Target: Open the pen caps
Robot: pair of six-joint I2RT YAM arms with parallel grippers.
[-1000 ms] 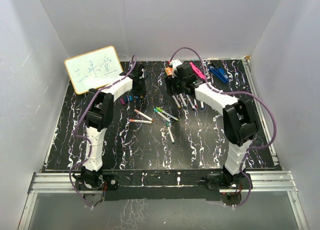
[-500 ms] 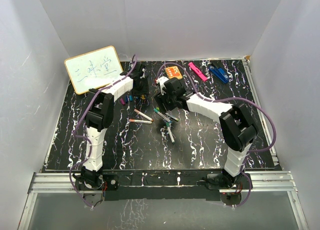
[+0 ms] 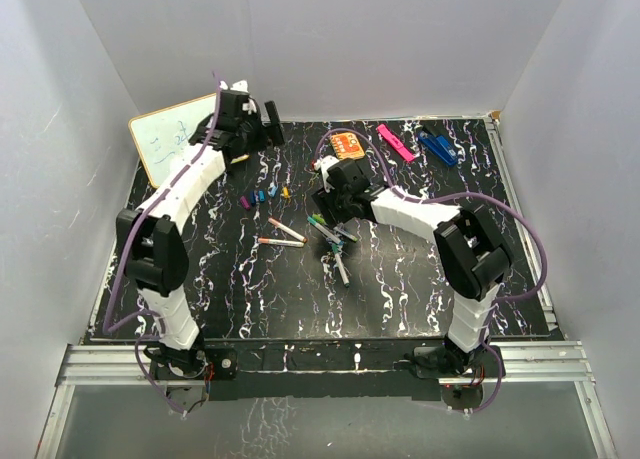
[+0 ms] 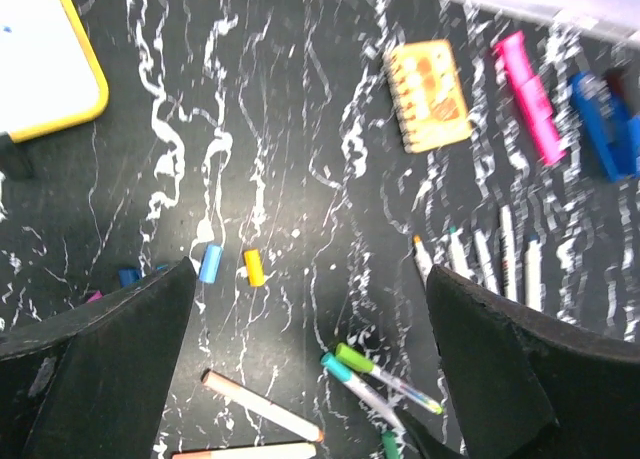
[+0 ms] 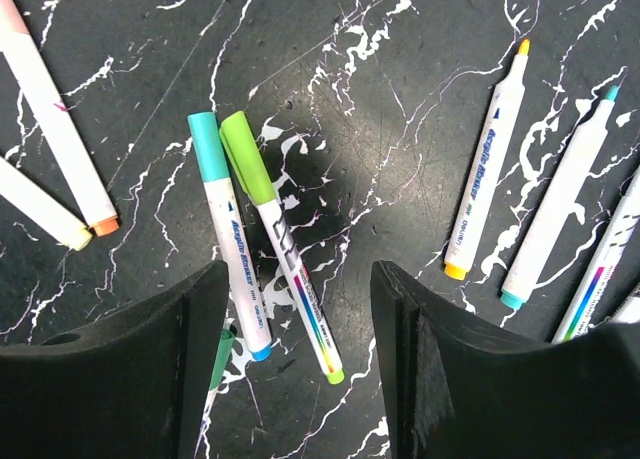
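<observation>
Loose pen caps in blue, yellow and magenta lie on the black marbled table; the left wrist view shows a blue cap and a yellow cap. My left gripper hangs high near the whiteboard, open and empty. A teal-capped pen and a green-capped pen lie side by side. My right gripper hovers low over their tail ends, open, gripping nothing. In the top view it sits at mid-table.
Several uncapped pens lie in a row to the right. Two peach-ended pens lie at centre left. A whiteboard stands back left. An orange notebook, a pink bar and a blue clip lie along the back.
The left gripper has opened wide and risen back toward the whiteboard. The right gripper moved down and toward the front of the table to the teal and green pens, and is still moving slowly.
</observation>
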